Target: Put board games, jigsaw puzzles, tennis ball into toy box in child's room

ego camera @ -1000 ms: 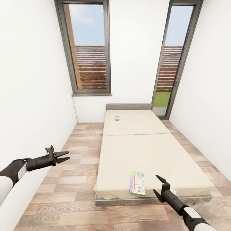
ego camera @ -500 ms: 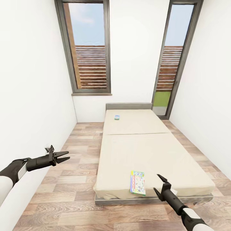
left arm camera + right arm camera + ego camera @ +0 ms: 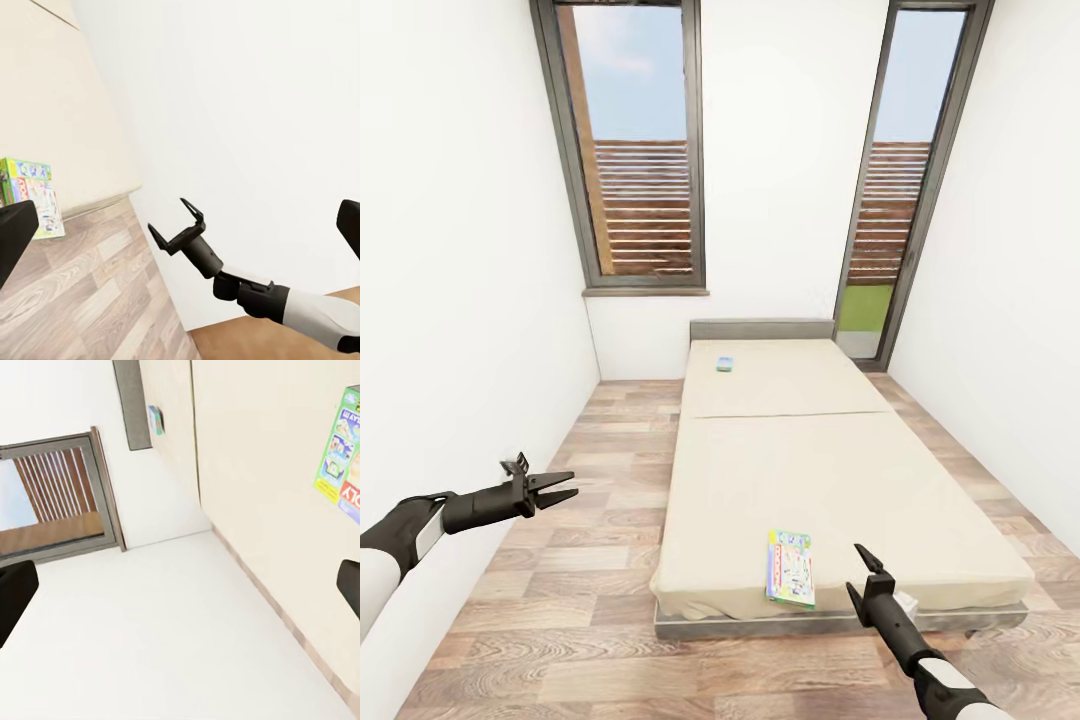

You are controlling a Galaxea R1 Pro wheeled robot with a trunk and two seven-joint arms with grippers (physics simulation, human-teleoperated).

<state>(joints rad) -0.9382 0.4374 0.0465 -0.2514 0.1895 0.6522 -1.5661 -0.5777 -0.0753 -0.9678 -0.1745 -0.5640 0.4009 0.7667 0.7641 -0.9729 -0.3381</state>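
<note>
Two tall grey-framed windows [image 3: 632, 150] break the white far wall of the narrow room we face, and wood planks cover the floor [image 3: 560, 600]. Ahead stands the bed [image 3: 800, 470], low and wide, with a beige mattress and a grey headboard against the far wall. Near its foot edge lies a white-green board game [image 3: 790, 569], flat, its long side running up the mattress. A small blue board game [image 3: 725, 365] sits far off by the headboard, well apart from the first. Our right end effector [image 3: 865, 580] hovers just beside the white-green box, on its right, above the bed's foot edge, its two fingers spread and holding nothing. Our left end effector [image 3: 560, 487] hangs over the floor to the left of the bed, well apart from both games, fingers likewise parted and empty.
</note>
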